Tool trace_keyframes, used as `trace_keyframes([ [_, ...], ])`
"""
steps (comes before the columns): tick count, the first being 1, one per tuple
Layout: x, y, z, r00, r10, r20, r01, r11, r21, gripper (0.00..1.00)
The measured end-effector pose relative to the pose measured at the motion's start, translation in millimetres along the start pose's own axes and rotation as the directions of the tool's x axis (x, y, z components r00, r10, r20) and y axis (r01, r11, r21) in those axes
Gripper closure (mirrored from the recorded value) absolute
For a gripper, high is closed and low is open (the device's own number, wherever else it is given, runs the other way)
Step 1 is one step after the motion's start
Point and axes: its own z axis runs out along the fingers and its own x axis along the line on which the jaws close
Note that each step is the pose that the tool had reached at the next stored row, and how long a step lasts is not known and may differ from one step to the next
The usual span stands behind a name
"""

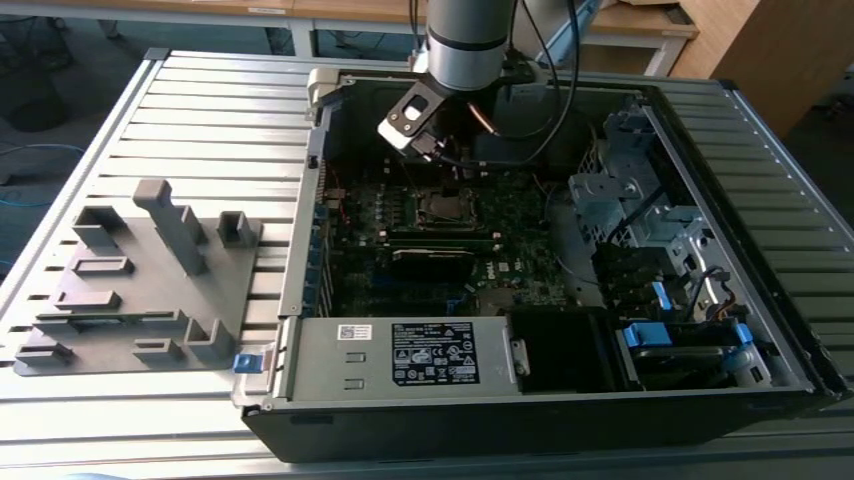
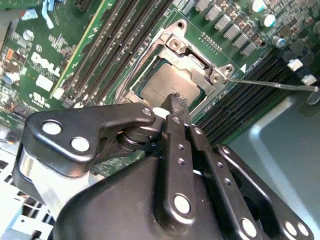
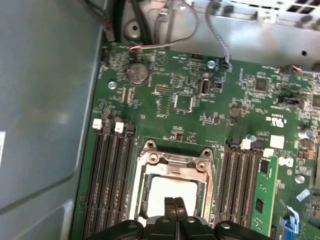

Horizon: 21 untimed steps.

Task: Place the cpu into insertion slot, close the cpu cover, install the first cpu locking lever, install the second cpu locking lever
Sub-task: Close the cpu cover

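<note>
Pretty even light, but the computer case (image 1: 304, 240) is dim inside in the exterior view. First wrist view has the cpu (image 3: 172, 192) glaring near-white; the black gripper (image 2: 176, 103) shows soft highlights in the second wrist view.

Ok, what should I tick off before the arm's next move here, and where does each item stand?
1. Dull silver square cpu lying in the silver-rimmed square insertion slot: ok.
2. Thin silver frame-shaped cpu cover down around the cpu: ok.
3. Thin silver wire locking lever latched: not ok, it juts out free of the slot.
4. Other locking lever latched: cannot tell.
5. Black claw empty, shut, tips above the cpu: ok.
6. Contact between claw and cpu: cannot tell.
</note>
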Motion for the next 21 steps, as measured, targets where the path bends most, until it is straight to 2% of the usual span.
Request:
trace_keyframes([
  [2, 0.0, 0.0, 0.0, 0.9996, -0.03, -0.0014, 0.03, 0.9996, -0.0002, 0.89],
  [3, 0.0, 0.0, 0.0, 0.9982, -0.06, -0.0028, 0.06, 0.9982, -0.0005, 0.89],
  [9, 0.0, 0.0, 0.0, 0.9898, -0.143, -0.0066, 0.143, 0.9898, -0.0015, 0.89],
  [11, 0.0, 0.0, 0.0, 0.9884, -0.152, -0.0071, 0.152, 0.9884, -0.0017, 0.89],
  [19, 0.0, 0.0, 0.0, 0.988, -0.154, -0.0071, 0.154, 0.9881, -0.0017, 0.89],
  [21, 0.0, 0.0, 0.0, 0.9868, -0.162, -0.0076, 0.162, 0.9868, -0.0018, 0.89],
])
